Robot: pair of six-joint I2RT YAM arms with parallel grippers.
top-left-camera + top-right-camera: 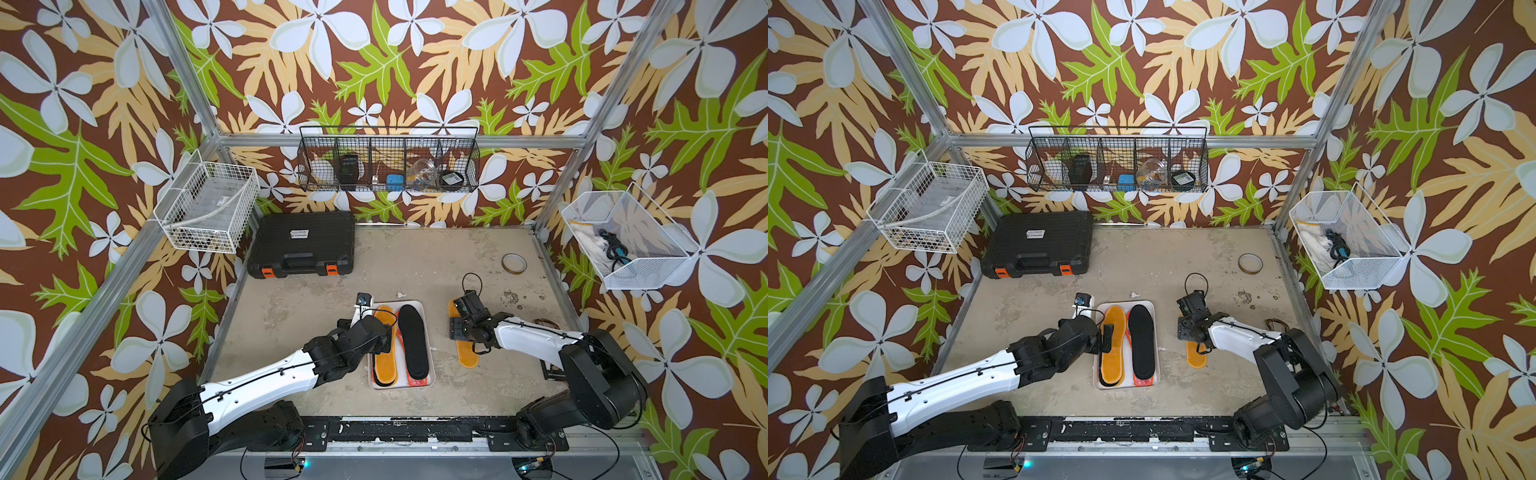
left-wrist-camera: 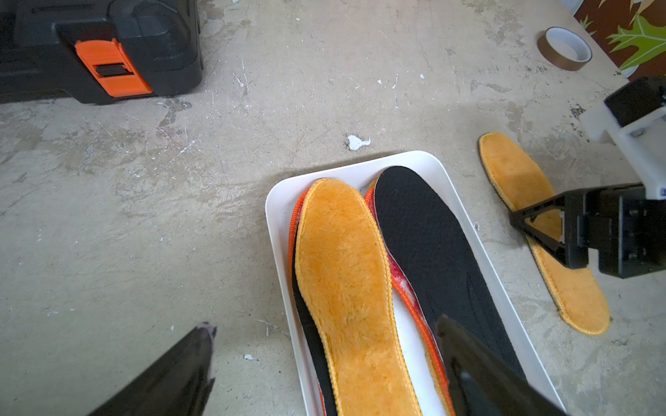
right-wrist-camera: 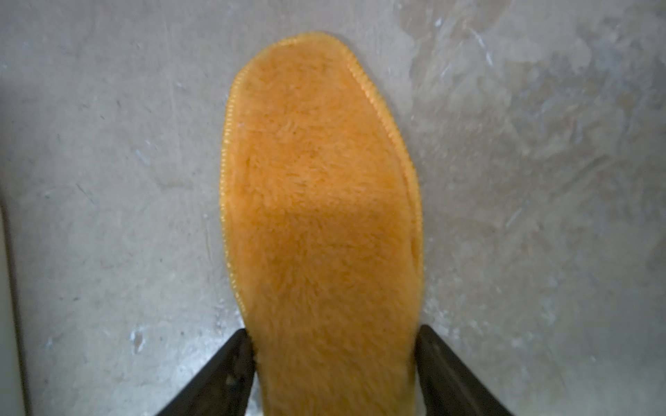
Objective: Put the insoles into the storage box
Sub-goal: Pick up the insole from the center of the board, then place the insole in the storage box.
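The right hand point(image 3: 335, 331) appeared to pinch the one loose fuzzy orange-yellow foot-shaped insole point(image 3: 317, 180) across its width, a finger touching each long edge, probably because so flat a pad offered no other hold. The insole ran forward from between the fingers, flat on the grey table point(image 3: 108, 180). To that hand's left, apart from it, the shallow white rectangular plastic storage box point(image 2: 277, 201) held the other insoles point(image 2: 342, 270) in two overlapping piles. Over the box's left side hung the left hand point(image 2: 324, 324), spread wide and empty, likely waiting its turn.
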